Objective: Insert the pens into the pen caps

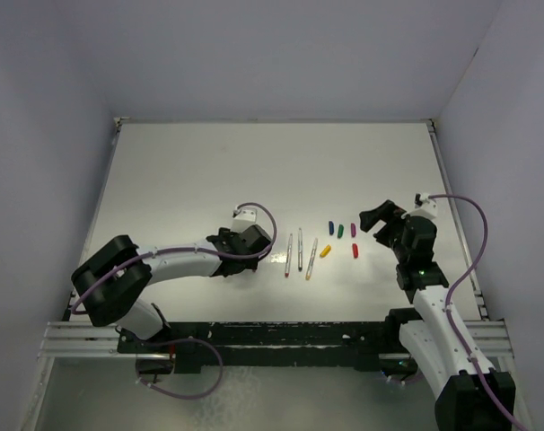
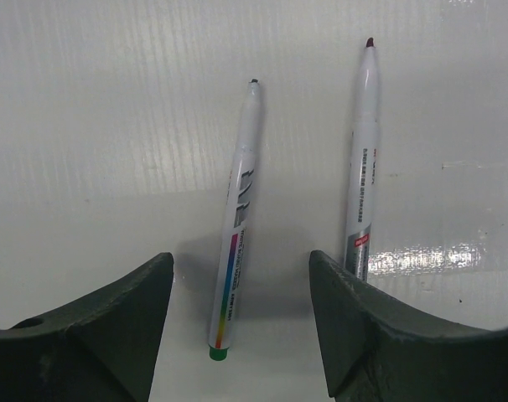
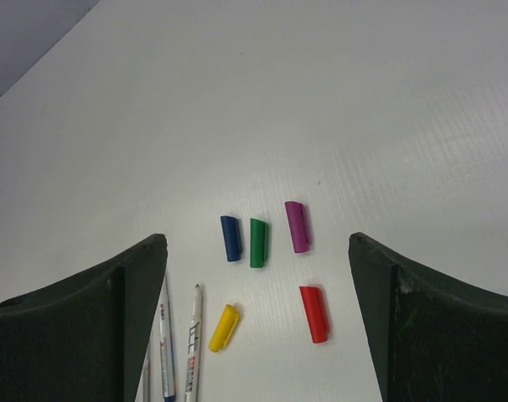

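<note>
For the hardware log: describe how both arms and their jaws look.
The left arm and right arm have white links between bulky black joint housings. A purple cable loops along each, to a white wrist block. Jaws are dark grey-green, wedge-shaped, scuffed. A green light glows on the right arm.

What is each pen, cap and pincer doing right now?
Left pincer, open, holding nothing.
Right pincer, open, holding nothing.
Green pen, uncapped, lying flat between the left pincer's fingers, untouched.
Second pen, uncapped, lying flat beside it.
Pen caps, all five off, lying loose.
</note>
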Motion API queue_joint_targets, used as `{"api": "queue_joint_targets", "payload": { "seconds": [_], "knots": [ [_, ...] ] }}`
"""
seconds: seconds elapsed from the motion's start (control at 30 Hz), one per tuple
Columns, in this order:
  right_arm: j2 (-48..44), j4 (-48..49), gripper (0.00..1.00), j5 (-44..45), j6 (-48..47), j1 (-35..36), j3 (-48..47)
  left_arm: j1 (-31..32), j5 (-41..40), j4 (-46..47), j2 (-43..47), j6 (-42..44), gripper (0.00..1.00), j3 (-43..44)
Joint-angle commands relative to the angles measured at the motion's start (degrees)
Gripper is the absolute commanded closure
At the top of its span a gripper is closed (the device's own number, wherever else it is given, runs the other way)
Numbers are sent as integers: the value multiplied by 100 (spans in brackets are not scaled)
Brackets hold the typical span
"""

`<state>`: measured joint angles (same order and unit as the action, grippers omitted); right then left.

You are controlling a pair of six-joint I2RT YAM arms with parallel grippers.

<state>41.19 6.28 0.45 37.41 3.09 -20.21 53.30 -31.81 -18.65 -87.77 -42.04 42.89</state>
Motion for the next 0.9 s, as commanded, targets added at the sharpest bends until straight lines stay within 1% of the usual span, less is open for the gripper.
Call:
{"api": "queue_joint_targets", "payload": {
  "seconds": [0.0, 0.27, 0.37, 0.53, 0.7, 0.8, 0.87],
  "knots": [
    [-54, -54, 9, -62, 31, -2, -185, 18, -35, -451, 7, -291, 32, 165],
    [-47, -229, 9, -73, 30, -2, -311, -91, 372, -559, 27, -202, 33, 107],
    [-21, -291, 8, -69, 21, -1, -366, -265, 575, -364, 122, -97, 34, -67],
    [78, -303, 8, -45, -4, -2, -434, -736, 1105, 179, 350, 130, 37, -482],
    [156, -421, 8, -32, -49, -2, -515, -891, 1217, 173, 342, 294, 39, -499],
    [171, -491, 8, -27, -44, -2, -573, -887, 1296, 92, 213, 300, 43, -418],
    [171, -517, 8, -19, -37, -2, -598, -887, 1376, 95, 115, 273, 49, -405]
  ]
}}
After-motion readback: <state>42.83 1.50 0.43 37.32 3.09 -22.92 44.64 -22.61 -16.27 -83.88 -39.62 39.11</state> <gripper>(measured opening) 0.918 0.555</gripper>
